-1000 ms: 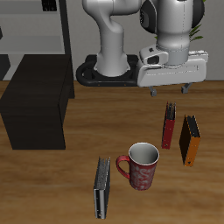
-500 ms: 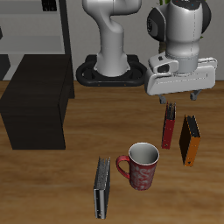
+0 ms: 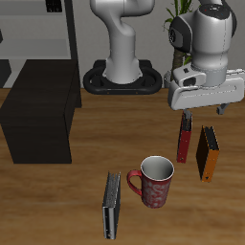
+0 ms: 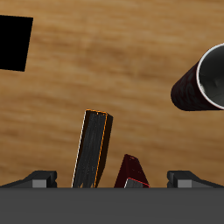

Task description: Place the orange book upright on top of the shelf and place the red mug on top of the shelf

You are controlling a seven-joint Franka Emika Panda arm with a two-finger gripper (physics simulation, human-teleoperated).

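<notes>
The orange book (image 3: 208,153) stands upright on the table, seen from above in the wrist view (image 4: 91,149). A slim red book (image 3: 183,140) stands close beside it, and shows in the wrist view (image 4: 131,170) too. The red mug (image 3: 154,181) sits nearer the table's front edge; the wrist view catches its rim (image 4: 202,80). The black shelf (image 3: 40,110) stands at the far side of the table from the books. My gripper (image 3: 202,112) hovers open above the two books, holding nothing; its fingertips (image 4: 38,178) spread wide.
A grey book (image 3: 112,205) stands near the front edge beside the mug. A tall grey open-frame rack (image 3: 38,38) rises behind the shelf. The robot base (image 3: 122,77) is at the back.
The gripper has moved sideways, away from the shelf, and lower, coming over the orange and red books. Nothing on the table has shifted.
</notes>
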